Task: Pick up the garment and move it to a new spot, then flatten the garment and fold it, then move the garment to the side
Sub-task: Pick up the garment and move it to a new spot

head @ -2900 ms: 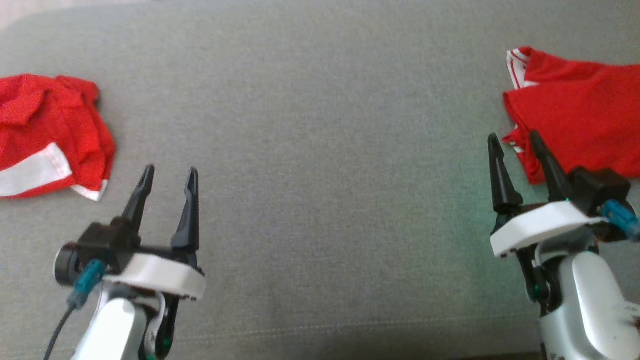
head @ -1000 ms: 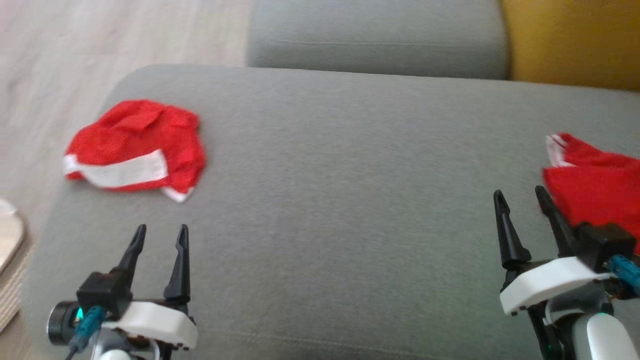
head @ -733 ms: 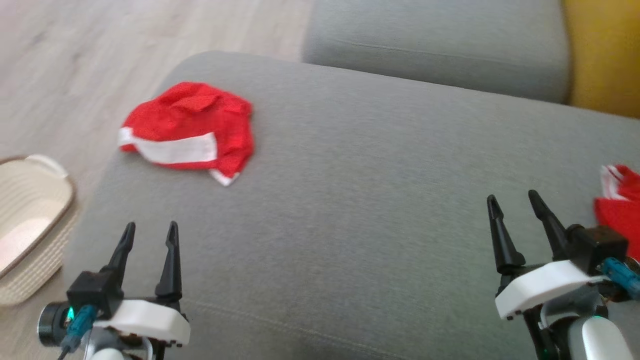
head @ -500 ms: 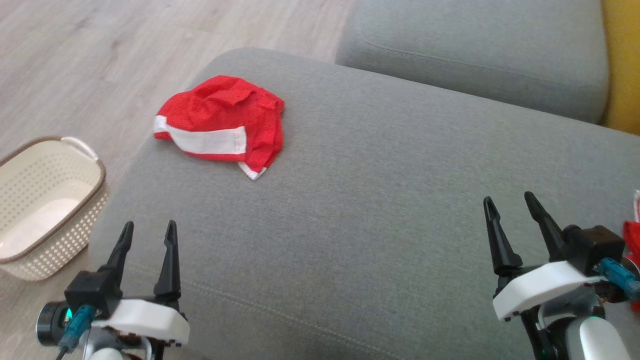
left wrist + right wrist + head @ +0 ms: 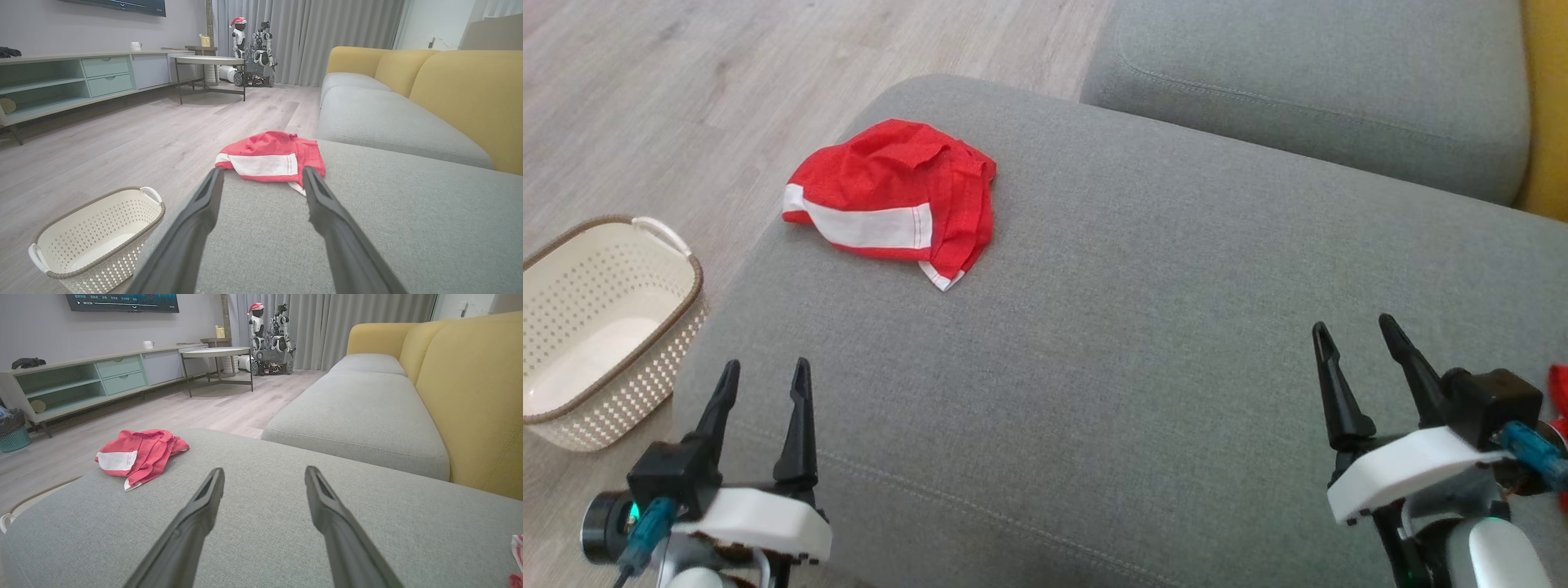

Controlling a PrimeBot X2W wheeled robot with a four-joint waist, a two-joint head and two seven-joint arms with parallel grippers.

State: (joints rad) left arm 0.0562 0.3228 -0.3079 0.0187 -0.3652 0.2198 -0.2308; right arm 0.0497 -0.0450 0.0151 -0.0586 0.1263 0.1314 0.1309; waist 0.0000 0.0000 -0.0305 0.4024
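Observation:
A crumpled red garment (image 5: 890, 204) with a white band lies near the far left corner of the grey sofa seat (image 5: 1135, 367). It also appears in the left wrist view (image 5: 269, 157), straight ahead of the fingers, and in the right wrist view (image 5: 139, 455), off to the left. My left gripper (image 5: 766, 366) hovers open and empty at the seat's near left edge, well short of the garment. My right gripper (image 5: 1352, 324) is open and empty at the near right. Both wrist views show wide-apart fingers, left (image 5: 262, 170) and right (image 5: 264, 469).
A cream perforated basket (image 5: 621, 384) stands on the wood floor (image 5: 686, 82) left of the seat. A sliver of another red-and-white cloth (image 5: 1558, 384) lies at the right edge, beside my right gripper. A second grey cushion (image 5: 1307, 90) and the yellow backrest (image 5: 470, 396) lie beyond.
The head camera has swung left and lifted: the garment now sits nearer the picture's middle, the basket has come into view, and the right-hand cloth has slid almost off the edge. Both grippers stay open.

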